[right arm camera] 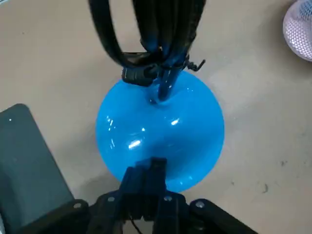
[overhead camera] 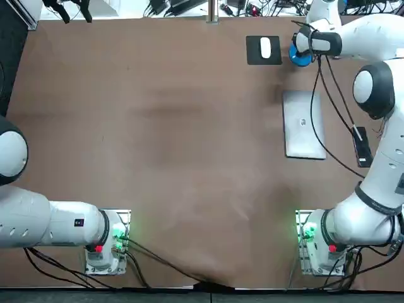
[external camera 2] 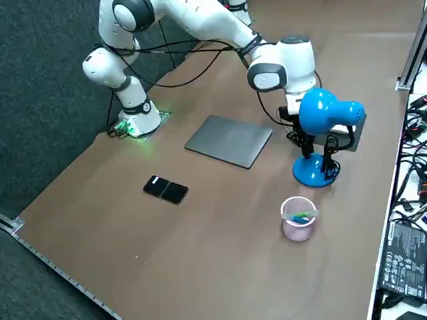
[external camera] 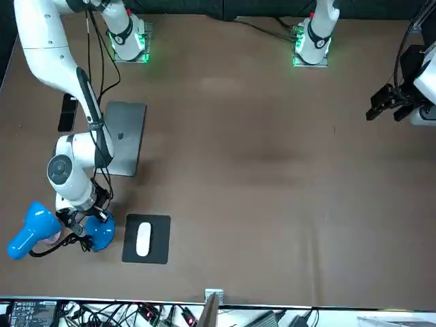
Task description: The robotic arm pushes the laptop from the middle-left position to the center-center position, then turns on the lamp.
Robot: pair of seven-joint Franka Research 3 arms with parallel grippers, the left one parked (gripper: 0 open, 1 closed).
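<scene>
The closed grey laptop point(overhead camera: 303, 123) lies flat in the right half of the table, also seen in the front view as laptop point(external camera: 122, 136) and from the side as laptop point(external camera 2: 229, 140). The blue desk lamp point(external camera 2: 325, 113) stands beyond it on its round base point(right arm camera: 161, 126); no light shows from its head point(external camera: 30, 228). My right gripper point(right arm camera: 151, 170) is shut, fingertips together and down against the top of the base point(external camera: 101, 231), beside the lamp's stem. In the top view the wrist point(overhead camera: 319, 41) covers the fingers and most of the base point(overhead camera: 300, 57).
A white mouse point(overhead camera: 265, 47) sits on a black pad point(external camera: 160, 238) next to the lamp base. A black phone point(external camera 2: 167, 189) lies near the table's right edge. A pink cup point(external camera 2: 297, 219) holding pens stands close to the lamp.
</scene>
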